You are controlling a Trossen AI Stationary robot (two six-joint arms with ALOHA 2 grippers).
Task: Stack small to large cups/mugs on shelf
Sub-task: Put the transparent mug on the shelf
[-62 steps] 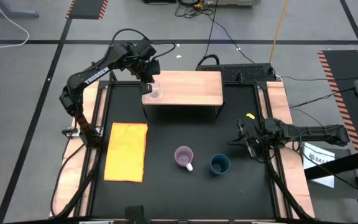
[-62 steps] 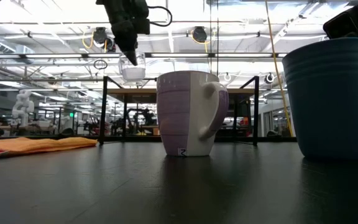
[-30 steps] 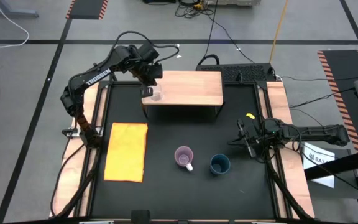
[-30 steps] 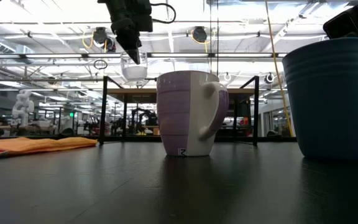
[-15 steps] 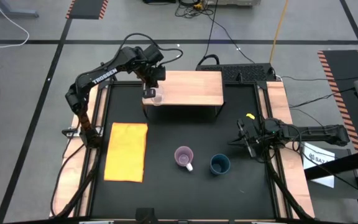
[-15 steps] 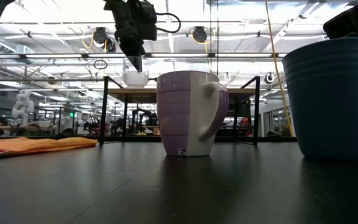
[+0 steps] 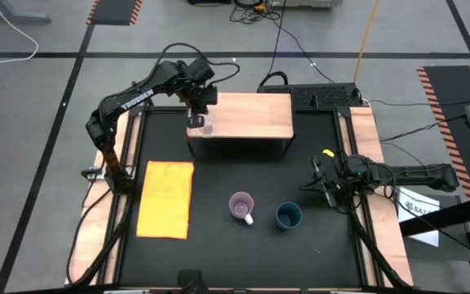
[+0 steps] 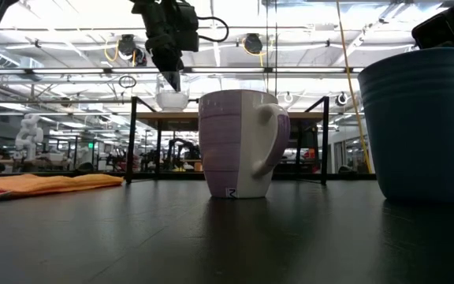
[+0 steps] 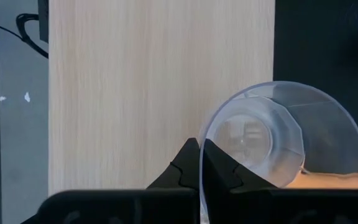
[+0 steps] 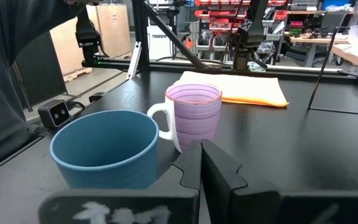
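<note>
Across the black surface [image 7: 219,245], a yellow mat [image 7: 166,198], purple mug [image 7: 241,206] and blue cup [image 7: 288,216] are sitting; left gripper [image 7: 197,122] is pinching the glass cup [image 7: 205,125] on the shelf [image 7: 251,114], right gripper [image 7: 323,184] is waiting clenched.

Grey floor [image 7: 39,122], bright ceiling lights [image 8: 306,31]

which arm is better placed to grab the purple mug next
Right, probably. The right gripper sits shut over the black surface just beside the blue cup, with the purple mug close past it. The left gripper is over the shelf, shut on the glass cup rim.
</note>
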